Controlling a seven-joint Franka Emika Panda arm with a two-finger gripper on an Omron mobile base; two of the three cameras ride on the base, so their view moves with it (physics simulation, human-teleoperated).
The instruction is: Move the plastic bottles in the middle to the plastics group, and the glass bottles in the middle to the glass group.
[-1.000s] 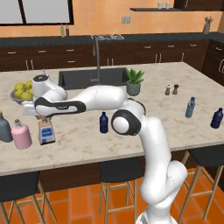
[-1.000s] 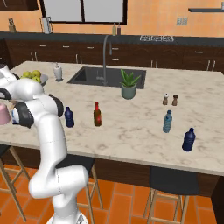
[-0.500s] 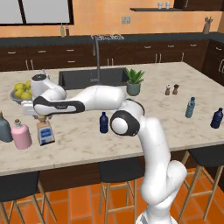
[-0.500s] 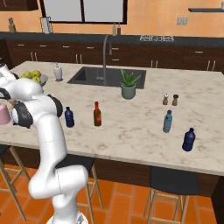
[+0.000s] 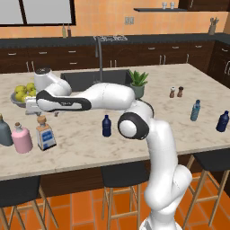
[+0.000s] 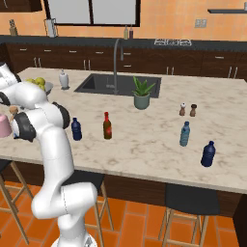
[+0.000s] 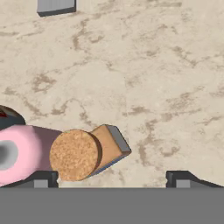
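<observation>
One long marble counter (image 5: pixel 134 139) carries everything, with the white arm (image 5: pixel 103 96) stretched across it to the far left. Its gripper (image 7: pixel 113 178) hangs above the square clear bottle (image 5: pixel 45 134), fingers (image 7: pixel 181 178) spread wide and gripping nothing. That bottle stands just beside the pink bottle (image 5: pixel 21 138) and near the grey-blue bottle (image 5: pixel 4 131) (glass group). Toward the middle stand the navy bottle (image 5: pixel 106 126) and brown bottle (image 6: pixel 107 126); teal bottle (image 5: pixel 195 110) and blue bottle (image 5: pixel 222 121) stand at the right.

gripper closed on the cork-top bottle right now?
No: in the hand view the fingertips stand wide apart, with the cork-top bottle off to one side, ungripped.
</observation>
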